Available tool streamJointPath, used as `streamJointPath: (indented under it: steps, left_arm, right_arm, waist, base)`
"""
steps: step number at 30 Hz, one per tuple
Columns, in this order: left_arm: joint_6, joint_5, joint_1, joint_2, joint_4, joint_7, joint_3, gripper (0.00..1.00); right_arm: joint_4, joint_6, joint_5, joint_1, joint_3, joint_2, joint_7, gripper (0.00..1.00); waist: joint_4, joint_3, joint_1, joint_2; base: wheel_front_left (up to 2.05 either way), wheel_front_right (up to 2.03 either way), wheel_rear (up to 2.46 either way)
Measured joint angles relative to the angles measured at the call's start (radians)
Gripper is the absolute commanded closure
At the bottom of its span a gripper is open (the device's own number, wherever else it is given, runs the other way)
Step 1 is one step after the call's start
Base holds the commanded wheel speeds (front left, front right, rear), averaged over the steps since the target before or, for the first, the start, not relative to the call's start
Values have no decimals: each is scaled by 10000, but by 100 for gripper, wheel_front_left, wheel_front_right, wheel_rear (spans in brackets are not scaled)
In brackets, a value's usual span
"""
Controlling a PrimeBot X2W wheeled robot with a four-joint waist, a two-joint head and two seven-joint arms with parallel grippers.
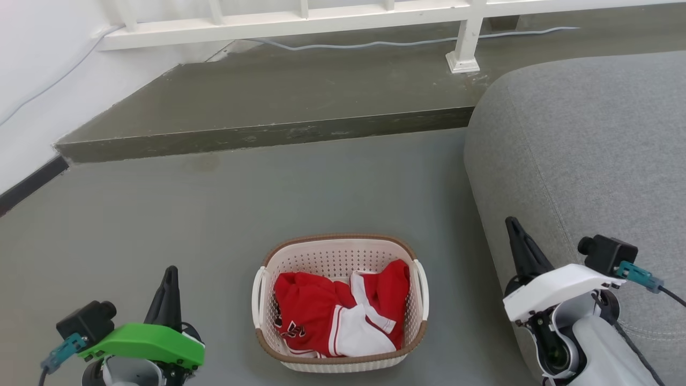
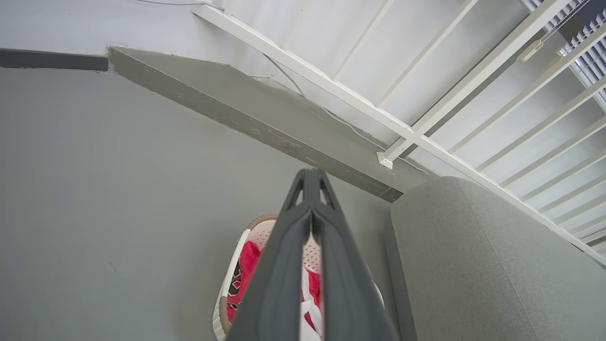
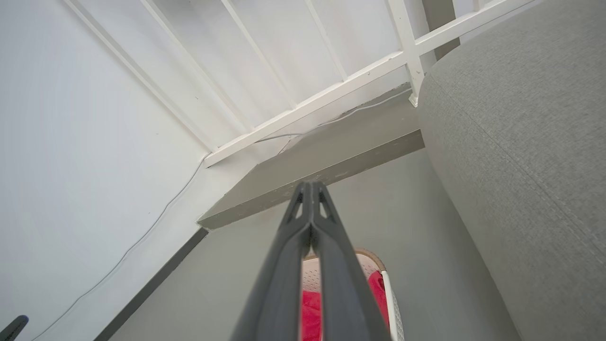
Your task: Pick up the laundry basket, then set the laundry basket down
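The laundry basket (image 1: 321,257) stands on the grey floor at the bottom centre of the head view, cream-white and perforated with a brown rim and a white loop handle (image 1: 259,296) on each side. Red and white clothes (image 1: 343,311) lie in it. My left gripper (image 1: 170,273) is to its left, raised, fingers together and empty. My right gripper (image 1: 512,222) is to its right beside the sofa, also shut on nothing. In the left wrist view the shut left gripper (image 2: 310,174) partly covers the basket (image 2: 226,303). The right wrist view shows the shut right gripper (image 3: 310,185) over the basket (image 3: 390,298).
A grey sofa (image 1: 584,161) fills the right side, close to the basket and the right arm. A raised concrete step (image 1: 268,102) runs across the back, with a white railing (image 1: 300,21) and a cable (image 1: 375,43) on it. A white wall (image 1: 37,64) stands at the left.
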Motion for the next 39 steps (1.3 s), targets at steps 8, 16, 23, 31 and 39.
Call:
streamJointPath:
  steps: [8,16,23,31,39]
  left_arm:
    - [0,-759,-3,-2,-6,265,207,100]
    - [-4,-1496,-7,-2,-17,508,336,100]
    - [-50,-2174,-9,-4,-33,752,512,100]
    - [-86,-3001,-12,-4,-61,968,637,100]
    - [-88,-3800,-17,-4,-86,1231,826,100]
  right_arm:
    - [-44,88,872,2,-349,88,270,100]
    - [-69,176,1720,7,-704,115,520,100]
    - [-102,230,2510,13,-1003,165,727,100]
    - [-125,345,3369,19,-1352,215,989,100]
    - [-159,405,4232,122,-1693,240,1235,100]
  waist:
    - [39,-25,0,0]
    - [77,-50,0,0]
    - [110,-72,0,0]
    - [147,-97,0,0]
    - [183,-122,0,0]
  base:
    - [0,0,0]
    - [0,0,0]
    - [0,0,0]
    - [0,0,0]
    - [0,0,0]
